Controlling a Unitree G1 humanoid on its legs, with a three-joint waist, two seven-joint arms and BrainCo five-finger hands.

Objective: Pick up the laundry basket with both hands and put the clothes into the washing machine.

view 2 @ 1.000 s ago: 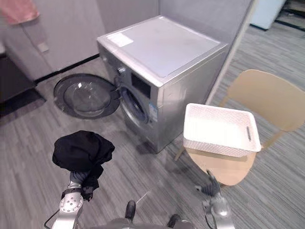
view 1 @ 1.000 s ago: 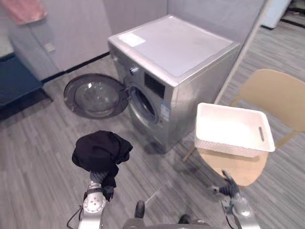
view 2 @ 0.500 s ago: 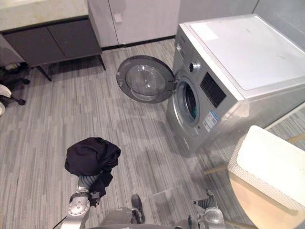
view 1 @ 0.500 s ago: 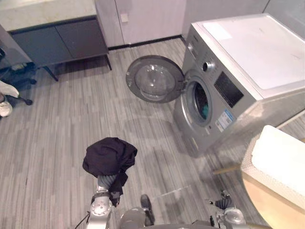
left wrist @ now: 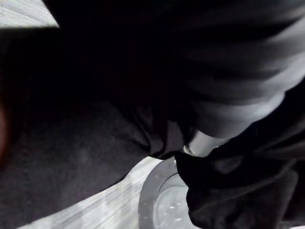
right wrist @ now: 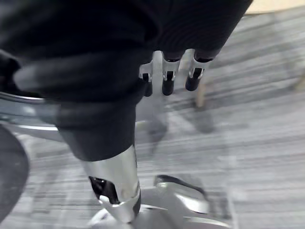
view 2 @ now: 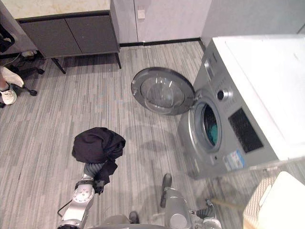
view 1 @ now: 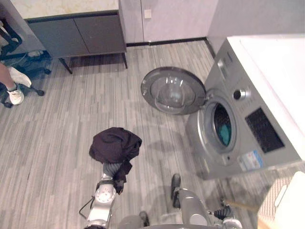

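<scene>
A black garment (view 1: 115, 145) is bunched over my left hand, held above the floor in front of me; in the left wrist view the same garment (left wrist: 95, 143) wraps round the hand (left wrist: 209, 136). The silver washing machine (view 1: 267, 109) stands at the right with its round door (view 1: 174, 90) swung open and something teal (view 1: 224, 131) inside the drum. A white laundry basket (view 2: 279, 202) sits at the lower right corner. My right hand (right wrist: 164, 78) hangs low, open, holding nothing.
A dark cabinet (view 1: 76, 33) with a pale top lines the far wall. A person's leg and white shoe (view 1: 14, 95) show at the left edge beside a dark chair base. Grey plank floor (view 1: 71, 109) spreads between me and the open door.
The whole picture has swung as the camera turned: the washer now sits at the right and the basket has slid to the lower right corner. The black garment stays on my left hand.
</scene>
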